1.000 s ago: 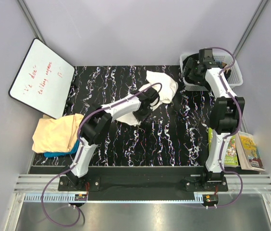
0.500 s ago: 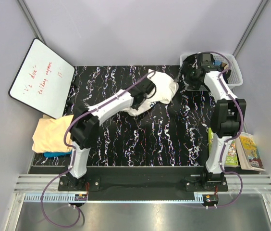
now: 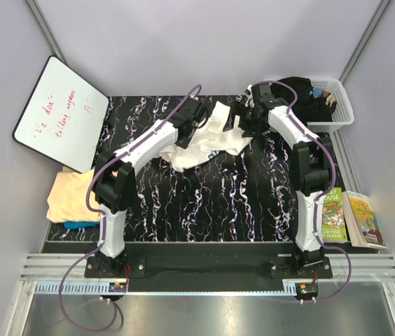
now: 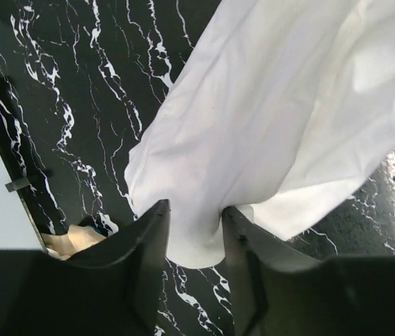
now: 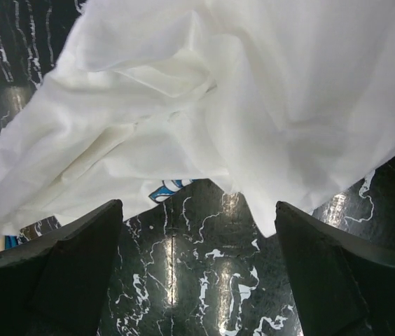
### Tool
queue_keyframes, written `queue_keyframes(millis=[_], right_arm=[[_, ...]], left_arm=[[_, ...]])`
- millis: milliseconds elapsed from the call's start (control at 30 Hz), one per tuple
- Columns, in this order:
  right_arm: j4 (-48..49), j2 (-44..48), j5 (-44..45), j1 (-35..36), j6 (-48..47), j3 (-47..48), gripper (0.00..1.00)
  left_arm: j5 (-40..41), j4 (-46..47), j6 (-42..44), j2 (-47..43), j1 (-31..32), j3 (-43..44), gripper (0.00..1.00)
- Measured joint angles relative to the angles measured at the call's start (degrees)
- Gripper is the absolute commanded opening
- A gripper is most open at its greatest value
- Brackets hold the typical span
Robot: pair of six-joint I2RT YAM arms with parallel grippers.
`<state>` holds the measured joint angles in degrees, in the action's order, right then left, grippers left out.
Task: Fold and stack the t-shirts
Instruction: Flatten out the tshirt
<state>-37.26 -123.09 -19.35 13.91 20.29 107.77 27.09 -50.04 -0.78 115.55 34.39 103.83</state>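
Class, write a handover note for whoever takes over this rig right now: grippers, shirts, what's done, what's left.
Left gripper: part open, over the white shirt.
Right gripper: open, close to the same shirt, holding nothing.
White shirt: crumpled at the far middle of the table, not folded.
Done: peach shirt lies on the teal shirt at the left edge.
Left: spread, fold and stack the white shirt.

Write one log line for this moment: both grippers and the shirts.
left gripper: part open, over white shirt | right gripper: open, over same shirt | peach shirt: lying on teal shirt, left edge
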Motion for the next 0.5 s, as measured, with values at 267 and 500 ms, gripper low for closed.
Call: queue_keyframes(millis=[267, 500], right_arm=[[-1.77, -5.16, -0.39, -0.52, -0.02, 2.78, 0.96], [-1.75, -5.33, -0.68, -0.57, -0.04, 4.55, 0.96]], left_arm=[[-0.57, 0.13, -0.57, 0.83, -2.32, 0.83, 0.00], [-0.79, 0.26, -2.29, 1.86, -2.99, 1.09, 0.00]])
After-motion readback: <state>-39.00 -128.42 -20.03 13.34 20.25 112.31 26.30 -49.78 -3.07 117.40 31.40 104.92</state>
